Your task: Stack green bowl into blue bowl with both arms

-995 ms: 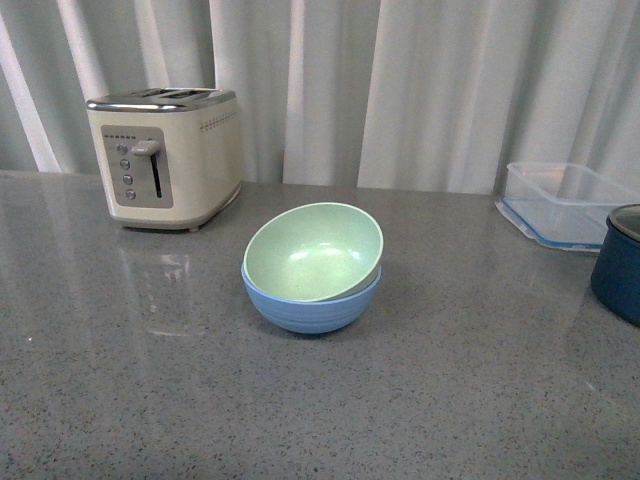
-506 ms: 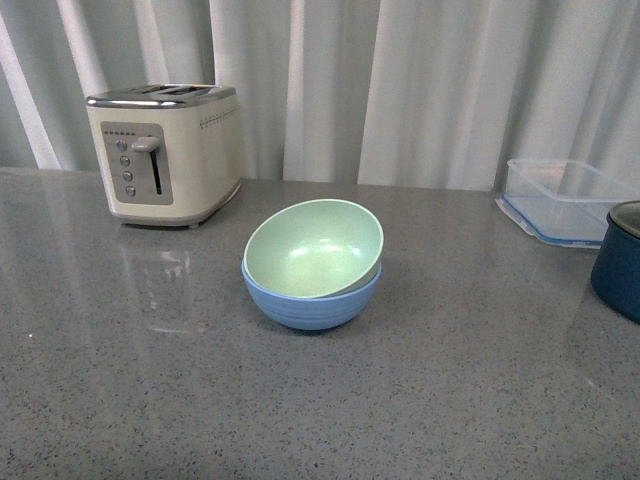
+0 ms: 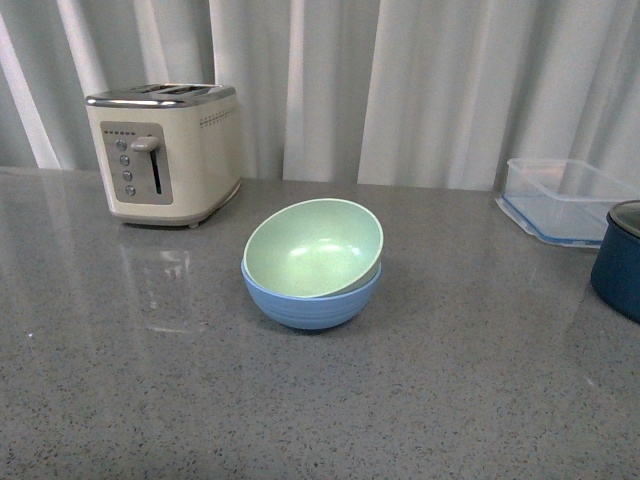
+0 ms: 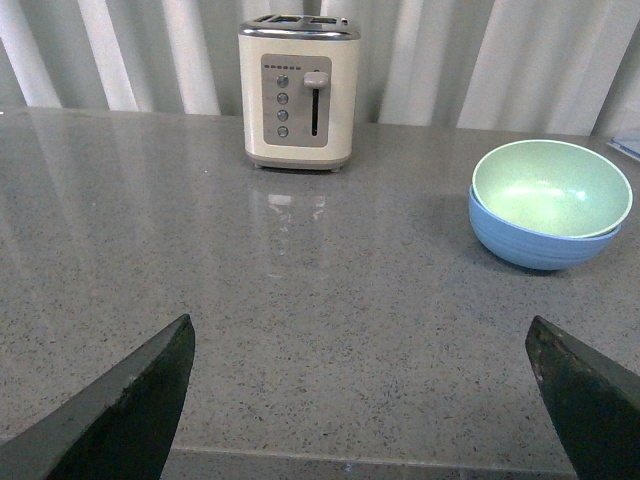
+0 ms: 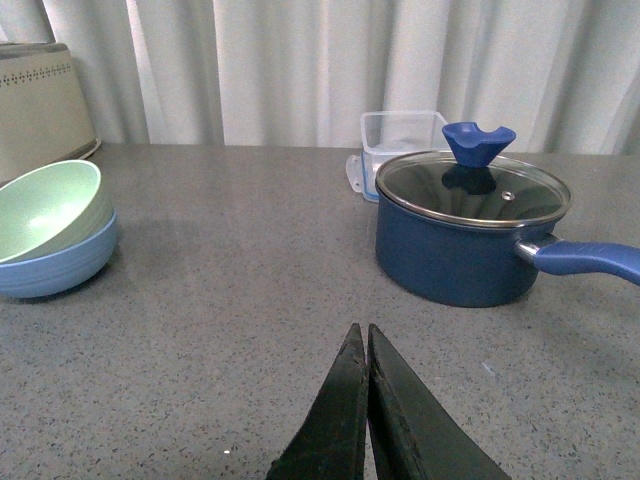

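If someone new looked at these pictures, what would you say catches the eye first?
The green bowl sitting tilted inside the blue bowl at the middle of the grey counter. Behind them to the left stands a cream toaster; at the right edge sit a dark blue pot and a clear container.

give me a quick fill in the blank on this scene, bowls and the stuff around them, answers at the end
1. The green bowl sits tilted inside the ____ bowl.
2. The cream appliance by the curtain is a ____.
3. The glass lid with the blue knob covers the navy ____.
4. The left gripper is open, while the right gripper is ____.

Missing words: blue; toaster; pot; shut
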Available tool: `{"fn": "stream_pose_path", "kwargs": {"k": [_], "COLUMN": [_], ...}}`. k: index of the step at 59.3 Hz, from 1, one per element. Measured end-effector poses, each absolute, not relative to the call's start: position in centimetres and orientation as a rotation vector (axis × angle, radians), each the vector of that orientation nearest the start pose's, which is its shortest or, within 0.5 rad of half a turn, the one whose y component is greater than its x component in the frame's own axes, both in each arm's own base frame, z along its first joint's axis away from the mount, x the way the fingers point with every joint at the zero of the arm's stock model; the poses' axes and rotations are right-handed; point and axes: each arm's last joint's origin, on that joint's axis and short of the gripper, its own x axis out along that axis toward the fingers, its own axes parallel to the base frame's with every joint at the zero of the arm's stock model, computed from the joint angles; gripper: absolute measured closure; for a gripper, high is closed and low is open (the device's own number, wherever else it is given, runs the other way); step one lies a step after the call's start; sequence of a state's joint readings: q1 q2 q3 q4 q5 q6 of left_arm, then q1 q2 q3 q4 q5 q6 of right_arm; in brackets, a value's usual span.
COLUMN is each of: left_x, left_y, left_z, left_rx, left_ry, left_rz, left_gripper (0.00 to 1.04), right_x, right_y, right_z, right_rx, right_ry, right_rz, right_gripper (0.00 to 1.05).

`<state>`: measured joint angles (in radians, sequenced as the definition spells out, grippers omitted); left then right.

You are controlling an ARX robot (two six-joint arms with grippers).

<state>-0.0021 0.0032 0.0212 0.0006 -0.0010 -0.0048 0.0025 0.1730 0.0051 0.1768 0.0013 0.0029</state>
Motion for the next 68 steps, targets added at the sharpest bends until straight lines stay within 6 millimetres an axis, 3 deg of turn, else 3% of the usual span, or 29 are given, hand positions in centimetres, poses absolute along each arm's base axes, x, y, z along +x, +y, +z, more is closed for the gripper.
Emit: {"fn": "stream_pose_path", "kwargs": {"k": [19,50,68], "left_x": [9.66,9.65,9.66], "left_y": [-0.02,-0.02,-0.02], "left_z": [17.05,17.06,17.05], "left_rx": [-0.005,-0.005,-0.005], "left_ry": [-0.018,-0.019,-0.018], "left_rz": [-0.001,-0.002,-0.002], "left_gripper": [0.07,0.07,0.07], "right_x": [9.77,9.76,9.76], "right_y": [0.03,0.03,0.03], "right_z": [16.52,16.52,16.52], "right_rx": [0.002,0.002,0.002], "right_ry": [-0.002,-0.003,-0.003], "right_rz": [0.003,0.003,0.003], "right_gripper": [1.03,0.1,0.1]}}
